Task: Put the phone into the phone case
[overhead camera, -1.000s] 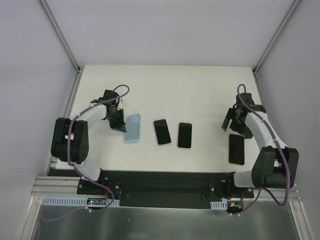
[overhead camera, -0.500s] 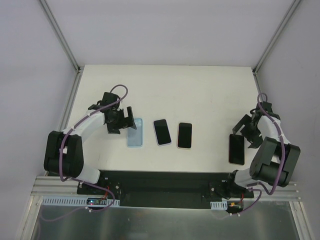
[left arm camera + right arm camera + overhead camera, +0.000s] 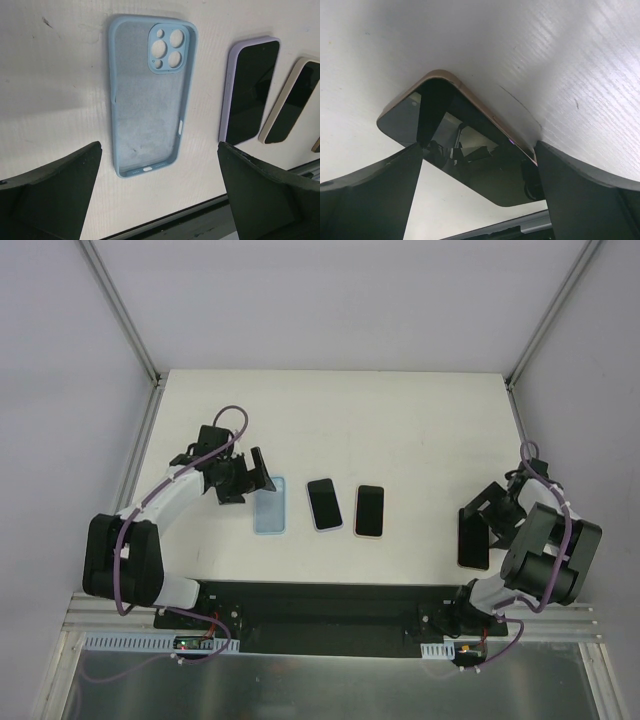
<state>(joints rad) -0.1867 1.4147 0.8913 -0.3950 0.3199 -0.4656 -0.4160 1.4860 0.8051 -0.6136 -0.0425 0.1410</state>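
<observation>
Phone case (image 3: 149, 100), pale blue, open side up on the desk (image 3: 400, 430), directly under the left pincer (image 3: 248, 480), whose jaws stand spread wide and hold nothing. Its long axis runs from the near edge of the desk toward the far edge, with the camera cut-out at the far end. A lilac phone (image 3: 248, 90) and a beige phone (image 3: 292, 102) lie just beside it, screens up and roughly parallel. A dark phone (image 3: 470, 170) lies well apart, under the right pincer (image 3: 487, 512), which is likewise wide open and empty. Which phone belongs in the case cannot be told. The case looks light and soft and is likely to flex, so steady it by a side wall. The phones look stiff, slick and glass-faced; being thin and flat, each is best gripped across its narrow width at the long edges.
</observation>
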